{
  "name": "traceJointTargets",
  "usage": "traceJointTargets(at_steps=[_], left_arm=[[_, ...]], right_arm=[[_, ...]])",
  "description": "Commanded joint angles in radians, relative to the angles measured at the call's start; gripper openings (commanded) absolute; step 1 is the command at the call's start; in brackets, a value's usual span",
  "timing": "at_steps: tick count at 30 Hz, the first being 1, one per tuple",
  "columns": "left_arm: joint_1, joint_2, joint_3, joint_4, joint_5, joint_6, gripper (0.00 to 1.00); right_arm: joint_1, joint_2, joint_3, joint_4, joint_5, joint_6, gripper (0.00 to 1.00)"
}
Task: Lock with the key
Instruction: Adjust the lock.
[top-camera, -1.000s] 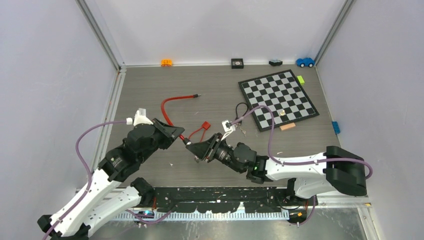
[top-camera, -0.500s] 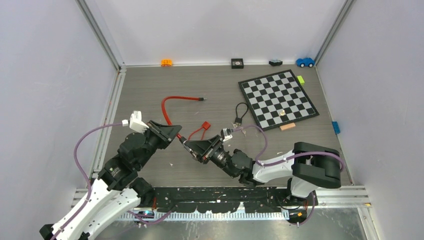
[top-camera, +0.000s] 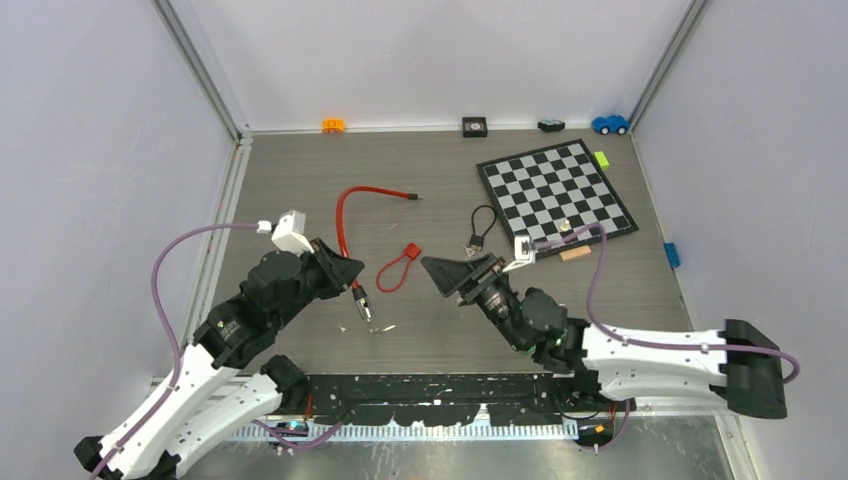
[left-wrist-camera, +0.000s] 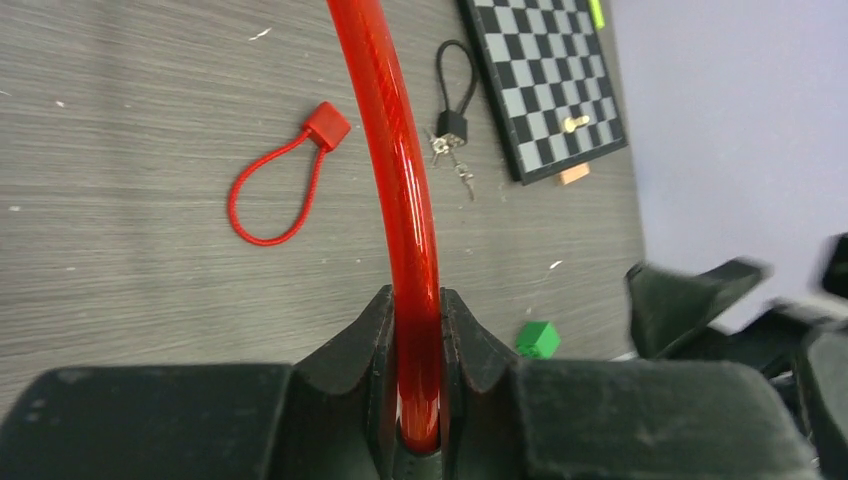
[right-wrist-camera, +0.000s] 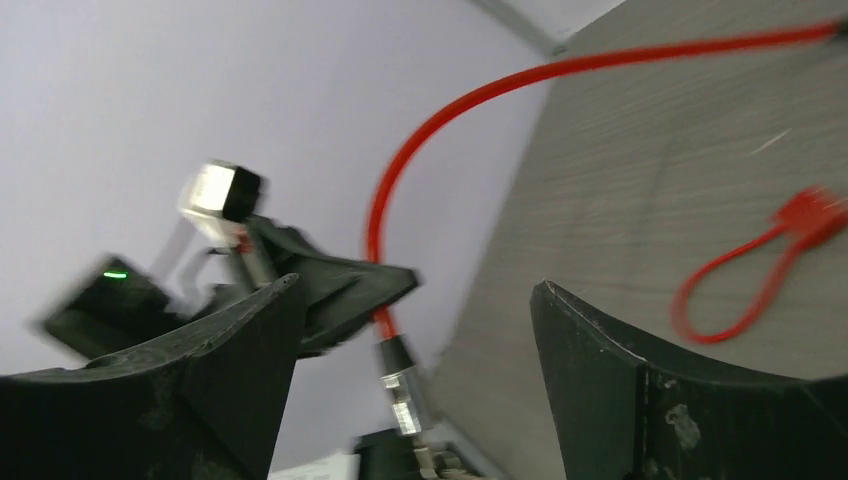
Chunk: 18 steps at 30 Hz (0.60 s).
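Note:
A red cable lock (top-camera: 341, 215) curves across the table. My left gripper (top-camera: 347, 272) is shut on the cable (left-wrist-camera: 400, 200) near its lock end. The metal lock barrel (top-camera: 362, 303) hangs just below the left fingers and also shows in the right wrist view, barrel (right-wrist-camera: 400, 385). A small silver piece that looks like the key sticks out of its lower tip. My right gripper (top-camera: 447, 270) stands wide open to the right of the barrel, apart from it and holding nothing. Its fingers (right-wrist-camera: 600, 350) frame the barrel from a distance.
A small red loop lock (top-camera: 398, 264) lies between the grippers. A black loop lock with keys (top-camera: 480, 226) sits beside the chessboard (top-camera: 556, 197). Small toys line the back wall, among them an orange block (top-camera: 333, 125) and a blue car (top-camera: 610, 124). A green cube (left-wrist-camera: 538, 339) lies near the front.
My right gripper has opened, let go of the lock barrel and drawn back to the right. The barrel now hangs from the cable in the left gripper, which shifted slightly.

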Motion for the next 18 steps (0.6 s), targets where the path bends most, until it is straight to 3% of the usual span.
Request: traceJointTargets(at_steps=[1, 4, 6, 12, 18], left_arm=[[0.0, 0.059, 0.131, -0.101, 0.007, 0.163, 0.0], [0.0, 0.119, 0.179, -0.174, 0.02, 0.221, 0.0], [0.0, 0.154, 0.216, -0.194, 0.053, 0.278, 0.0], [-0.001, 0.274, 0.406, -0.299, 0.097, 0.495, 0.0], [-0.038, 0.361, 0.579, -0.368, 0.074, 0.695, 0.0]], right_arm=[[-0.071, -0.032, 0.277, -0.736, 0.069, -0.545, 0.88], [-0.234, 0.075, 0.398, -0.941, -0.15, -0.821, 0.9], [-0.312, 0.12, 0.428, -0.95, -0.232, -0.945, 0.92], [-0.459, 0.204, 0.365, -0.696, -0.427, -1.203, 0.97], [-0.56, 0.307, 0.35, -0.538, -0.574, -1.3, 1.0]])
